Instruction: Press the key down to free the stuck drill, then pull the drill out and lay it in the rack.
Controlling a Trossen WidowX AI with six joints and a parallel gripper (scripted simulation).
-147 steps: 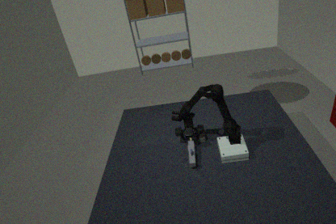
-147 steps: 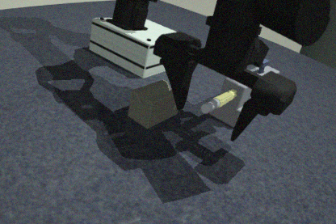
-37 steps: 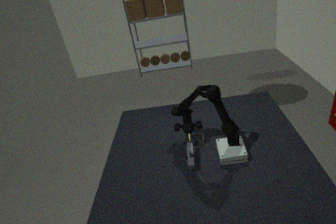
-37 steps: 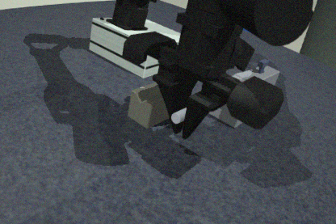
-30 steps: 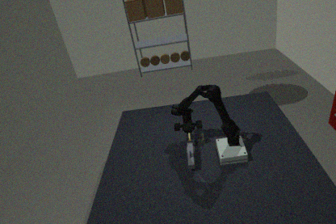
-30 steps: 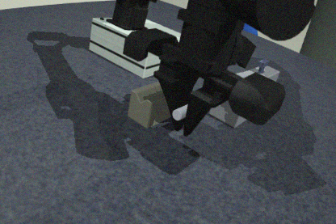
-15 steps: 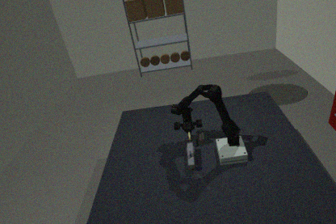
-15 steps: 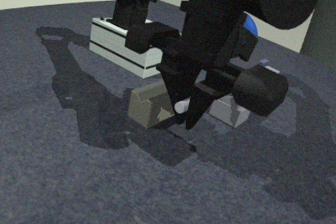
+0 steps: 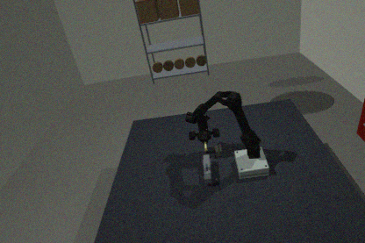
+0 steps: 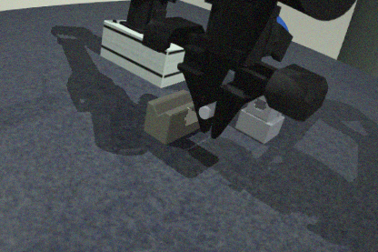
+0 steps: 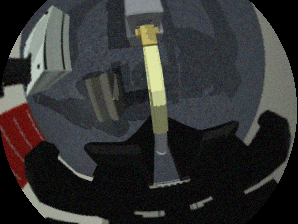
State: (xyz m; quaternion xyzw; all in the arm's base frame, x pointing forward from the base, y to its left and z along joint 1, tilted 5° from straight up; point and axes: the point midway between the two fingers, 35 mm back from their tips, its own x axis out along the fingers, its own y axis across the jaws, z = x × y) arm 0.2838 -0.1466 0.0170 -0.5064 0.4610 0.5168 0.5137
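Much of the lower frame in the top view is taken up by a dark blue table top (image 9: 153,215) (image 10: 91,196) (image 11: 245,75); beyond it, at upper centre, a shelf unit (image 9: 175,45) is seen. A black arm (image 9: 241,118) (image 10: 245,14) is carried by a white base (image 9: 241,162) (image 10: 132,55) (image 11: 45,40), right of centre. Near it, a tan grooved block (image 9: 218,148) (image 10: 174,120) (image 11: 102,97), apparently the rack, is seen left of centre in the wrist view. A light grey block (image 9: 209,167) (image 10: 259,127) (image 11: 144,10) is set at that view's top centre. By the gripper (image 9: 205,142) (image 10: 209,134) (image 11: 156,117), the pale end of the yellow drill (image 9: 205,146) (image 10: 204,112) (image 11: 156,85) is grasped; its orange collar (image 11: 147,35) is seen against the grey block. The key cannot be told apart.
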